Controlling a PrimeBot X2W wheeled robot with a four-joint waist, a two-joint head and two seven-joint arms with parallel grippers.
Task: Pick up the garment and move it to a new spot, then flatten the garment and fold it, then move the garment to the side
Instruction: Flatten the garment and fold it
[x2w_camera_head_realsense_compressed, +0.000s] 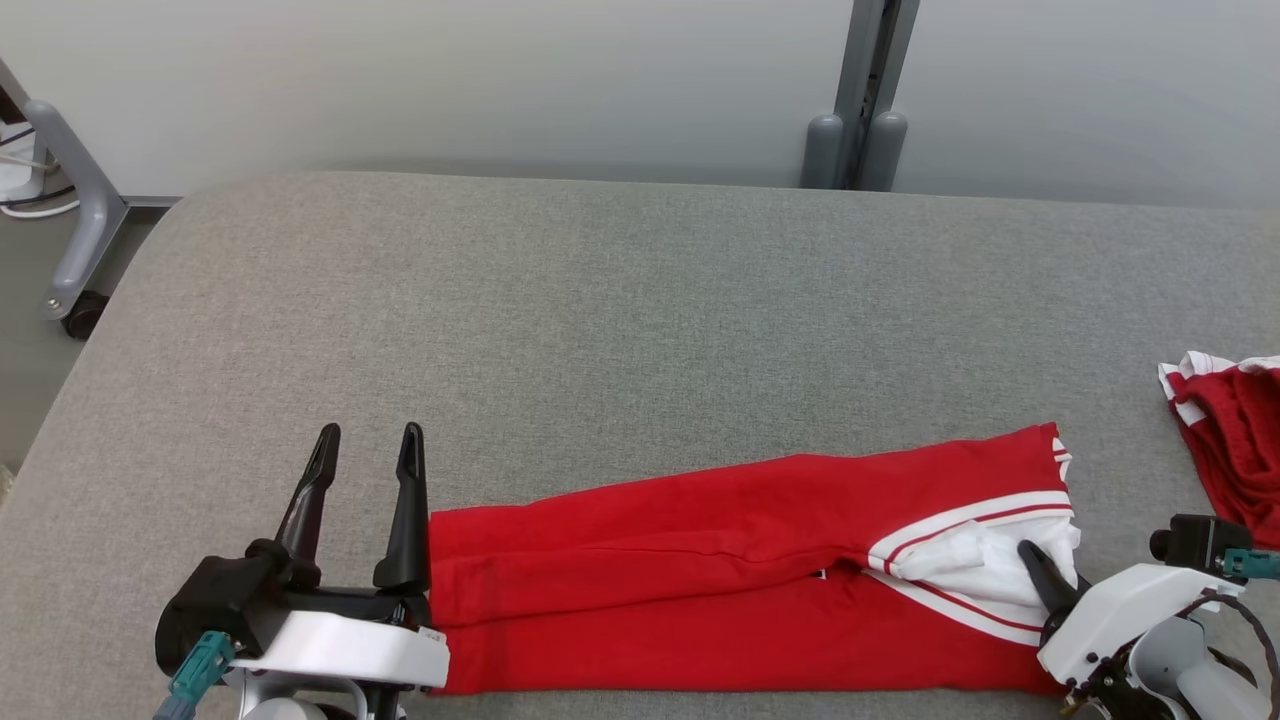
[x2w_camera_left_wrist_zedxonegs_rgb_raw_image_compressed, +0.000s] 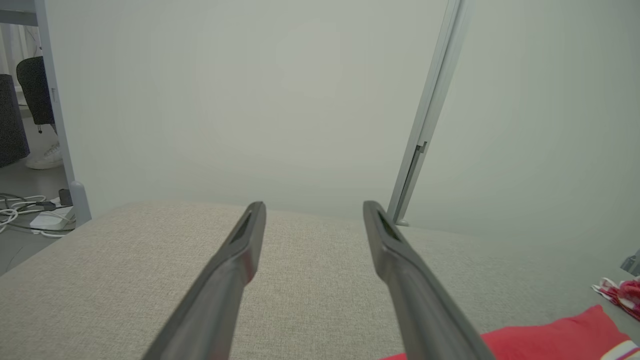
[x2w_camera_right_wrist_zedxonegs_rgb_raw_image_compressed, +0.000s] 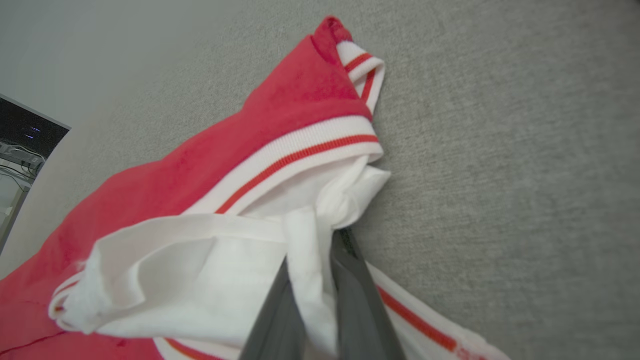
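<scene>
The garment (x2w_camera_head_realsense_compressed: 700, 590), red trousers with a white-and-red striped waistband, lies lengthwise along the near edge of the grey table (x2w_camera_head_realsense_compressed: 600, 330). Its waist end points right, with white lining turned out (x2w_camera_right_wrist_zedxonegs_rgb_raw_image_compressed: 200, 260). My right gripper (x2w_camera_head_realsense_compressed: 1040, 575) is shut on that white lining at the waist, and cloth is pinched between its fingers (x2w_camera_right_wrist_zedxonegs_rgb_raw_image_compressed: 350, 280) in the right wrist view. At the trouser leg ends my left gripper (x2w_camera_head_realsense_compressed: 370, 450) stands open and holds nothing. Its fingers (x2w_camera_left_wrist_zedxonegs_rgb_raw_image_compressed: 240, 260) point across bare table, with a corner of the garment (x2w_camera_left_wrist_zedxonegs_rgb_raw_image_compressed: 550, 335) at the lower right.
A second red-and-white garment (x2w_camera_head_realsense_compressed: 1230, 440) lies bunched at the table's right edge. A grey post (x2w_camera_head_realsense_compressed: 860, 100) stands behind the table against the pale wall. A wheeled stand leg (x2w_camera_head_realsense_compressed: 75, 230) and cables (x2w_camera_left_wrist_zedxonegs_rgb_raw_image_compressed: 20, 212) sit off the left side.
</scene>
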